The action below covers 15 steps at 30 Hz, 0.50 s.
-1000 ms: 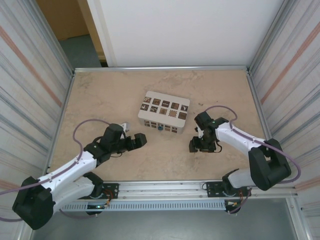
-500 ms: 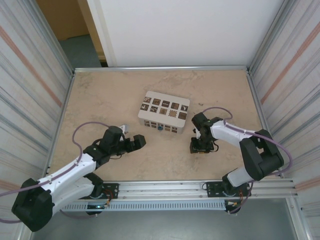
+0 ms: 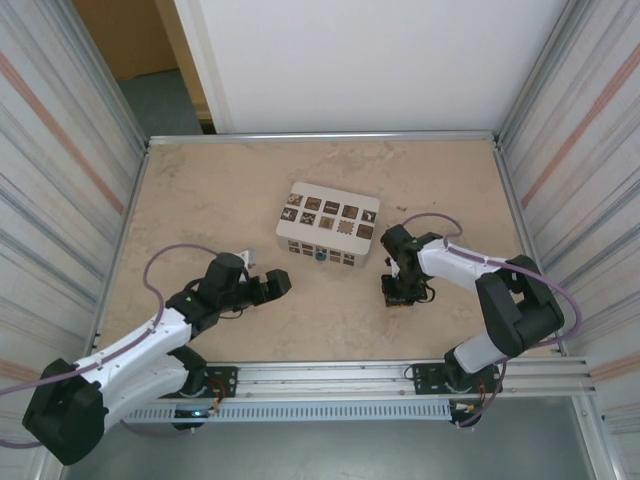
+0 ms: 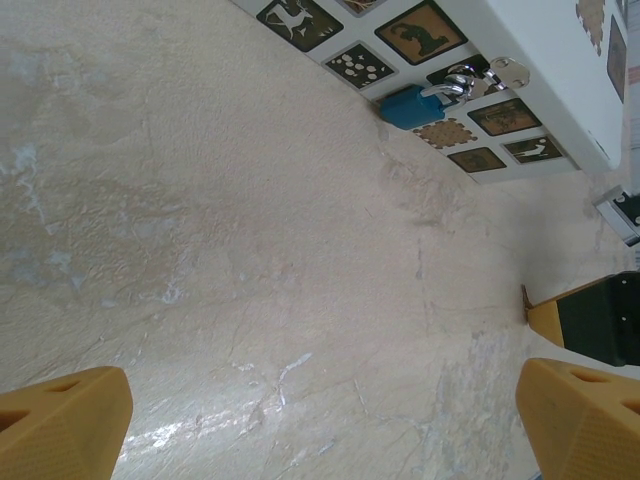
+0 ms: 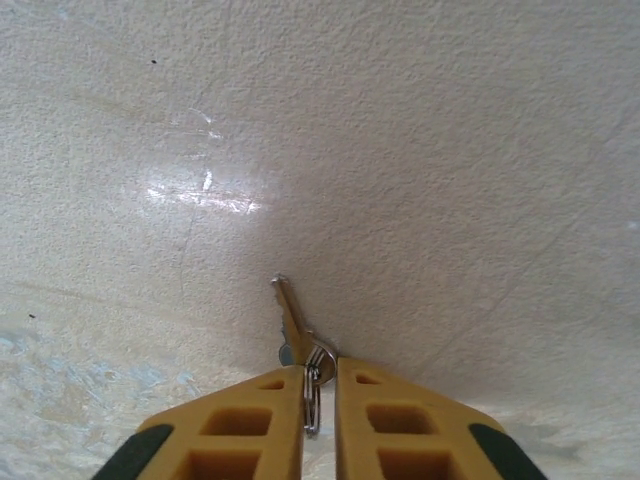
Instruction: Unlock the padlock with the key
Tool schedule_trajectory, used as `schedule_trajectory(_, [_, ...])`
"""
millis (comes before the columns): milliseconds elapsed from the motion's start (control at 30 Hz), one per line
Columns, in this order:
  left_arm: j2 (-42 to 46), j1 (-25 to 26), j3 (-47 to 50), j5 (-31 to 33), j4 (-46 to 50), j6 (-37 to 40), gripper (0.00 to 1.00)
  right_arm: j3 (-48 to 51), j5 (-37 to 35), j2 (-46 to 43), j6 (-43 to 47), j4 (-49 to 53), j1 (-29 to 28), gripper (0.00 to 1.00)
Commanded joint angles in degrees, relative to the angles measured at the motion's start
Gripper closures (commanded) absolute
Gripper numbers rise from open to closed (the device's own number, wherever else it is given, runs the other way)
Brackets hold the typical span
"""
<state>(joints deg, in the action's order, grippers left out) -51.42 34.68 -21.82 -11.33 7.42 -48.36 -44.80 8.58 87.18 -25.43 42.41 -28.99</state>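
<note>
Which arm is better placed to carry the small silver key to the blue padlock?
Right. The right gripper is pinched on the small silver key lying on the table; the left gripper is open and empty, facing the blue padlock on the white box.

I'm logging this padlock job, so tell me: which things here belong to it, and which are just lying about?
For the job: key, pinched by the right gripper; blue padlock; white box it hangs on.
Just there: picture tiles on the box; left gripper, open and empty.
</note>
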Motion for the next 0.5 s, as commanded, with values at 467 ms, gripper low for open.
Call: schedule_trajectory(467, [2.4, 0.3, -2.9, 1.1, 2.2, -0.2, 0.01, 2.0, 2.1, -8.8, -1.2, -6.7, -0.4, 1.0])
